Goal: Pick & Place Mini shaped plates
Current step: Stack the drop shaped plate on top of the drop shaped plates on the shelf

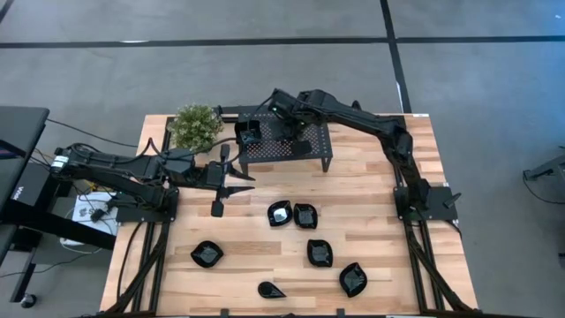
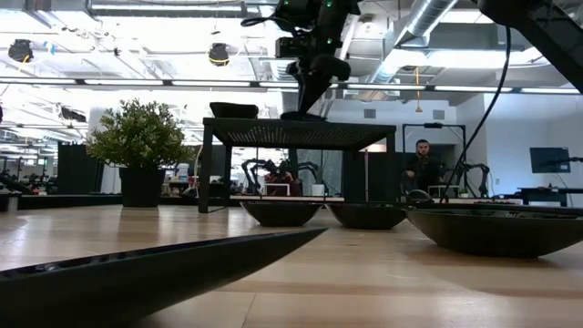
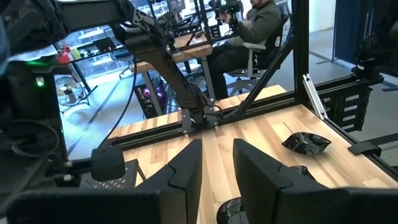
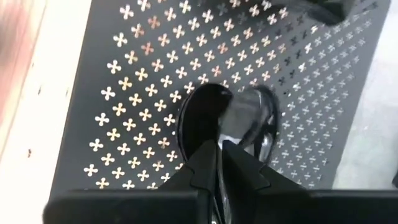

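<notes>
A black perforated metal stand sits on the wooden bench, a potted plant beside it.

Six small glossy black plates lie on the wooden table, before the black perforated metal stand; a seventh plate is in the right gripper, over the stand.

Grey floor crossed by dark lines surrounded the wooden desk. Beyond it, ceiling strip lights and exposed ducts hung over what seemed an open office; a person sat there.

bright overhead light | low-view foreground blurred | glare perhaps on plates
</notes>
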{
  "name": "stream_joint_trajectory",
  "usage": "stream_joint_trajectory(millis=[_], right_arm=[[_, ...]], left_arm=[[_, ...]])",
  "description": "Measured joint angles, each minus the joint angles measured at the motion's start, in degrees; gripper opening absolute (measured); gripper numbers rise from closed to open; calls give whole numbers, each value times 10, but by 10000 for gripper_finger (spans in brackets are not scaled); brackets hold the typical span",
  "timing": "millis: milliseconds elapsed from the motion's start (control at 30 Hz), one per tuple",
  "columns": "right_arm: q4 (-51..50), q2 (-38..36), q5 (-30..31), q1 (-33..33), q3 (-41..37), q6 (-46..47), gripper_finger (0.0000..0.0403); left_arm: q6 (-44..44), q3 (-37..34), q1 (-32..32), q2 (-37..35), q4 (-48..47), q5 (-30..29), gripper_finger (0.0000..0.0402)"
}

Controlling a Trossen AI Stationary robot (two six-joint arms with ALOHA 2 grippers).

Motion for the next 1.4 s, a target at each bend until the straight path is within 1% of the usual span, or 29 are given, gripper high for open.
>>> stream_joint_trajectory(millis=[267, 500, 567, 633, 733, 800, 833, 867, 933, 967, 1033, 1133, 1167, 1233, 1300, 1333, 1400], right_arm=[[-4, 9, 8, 0, -1, 7, 35], [-18, 4, 15, 15, 0, 24, 57], [-30, 4, 34, 24, 0, 39, 63], [-49, 4, 68, 36, 0, 72, 67], [-132, 4, 124, 64, 19, 123, 68], [-187, 3, 139, 88, 46, 155, 68], [-192, 1, 140, 101, 56, 174, 67], [-185, -8, 139, 114, 60, 192, 66], [-191, -38, 118, 139, 59, 207, 66], [-191, -59, 113, 152, 62, 212, 66], [-190, -116, 105, 175, 54, 253, 66], [-182, -194, 66, 207, 21, 317, 66], [-180, -217, 52, 219, 0, 344, 66], [-151, -264, 43, 246, -62, 403, 66], [-92, -319, 59, 282, -156, 441, 66], [-54, -345, 68, 300, -211, 458, 66], [39, -392, 68, 336, -331, 485, 65]], left_arm=[[0, 0, 0, 0, 16, 0, 92], [-7, 0, 0, 0, 15, 0, 92], [-2, 0, 1, 0, 13, 0, 92], [-2, 0, 6, 0, 8, 1, 92], [-2, 0, 16, 3, -8, 0, 92], [-2, 0, 26, 14, -10, 0, 92], [-2, 0, 30, 21, -9, 0, 92], [-2, 0, 34, 30, -5, 0, 92], [-2, 0, 41, 50, -1, 0, 92], [-2, 0, 44, 59, 0, 0, 92], [-2, 0, 44, 72, 3, 0, 92], [-7, 0, 40, 77, 1, 0, 92], [-7, 0, 38, 75, 3, 0, 92], [-11, 0, 34, 70, 2, 0, 92], [-25, 0, 31, 69, 2, 1, 92], [-33, 0, 28, 69, -5, 5, 92], [-51, 0, 24, 71, -26, 19, 92]])
